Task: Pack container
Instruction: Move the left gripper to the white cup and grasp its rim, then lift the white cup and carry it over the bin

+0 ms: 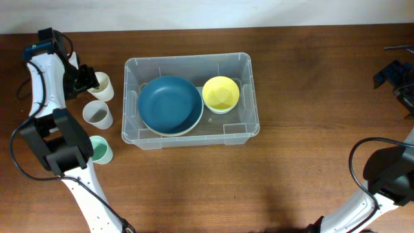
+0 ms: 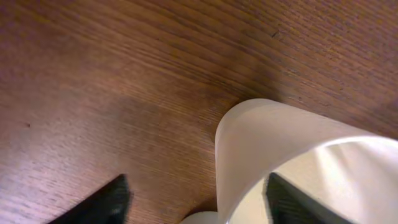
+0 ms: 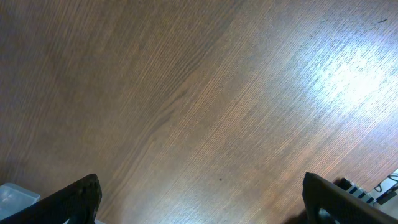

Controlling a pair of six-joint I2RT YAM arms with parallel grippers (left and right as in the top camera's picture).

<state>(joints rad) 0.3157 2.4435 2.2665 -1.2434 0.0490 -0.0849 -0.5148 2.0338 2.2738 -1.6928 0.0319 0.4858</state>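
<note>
The clear plastic container (image 1: 187,60) stands mid-table. It holds a large blue bowl (image 1: 170,105) on the left and a small yellow bowl (image 1: 220,94) on the right. My left gripper (image 1: 84,77) is at a cream cup (image 1: 101,85) left of the container. In the left wrist view the gripper (image 2: 196,190) is open. One finger is inside the cup (image 2: 267,137) and the other is outside, so its wall lies between them. My right gripper (image 1: 388,74) is open and empty at the far right edge, over bare wood (image 3: 199,186).
A white cup (image 1: 98,114) and a green cup (image 1: 100,149) stand in a row below the cream cup, left of the container. The white cup's base edge shows in the left wrist view (image 2: 202,218). A container corner (image 3: 12,193) shows in the right wrist view.
</note>
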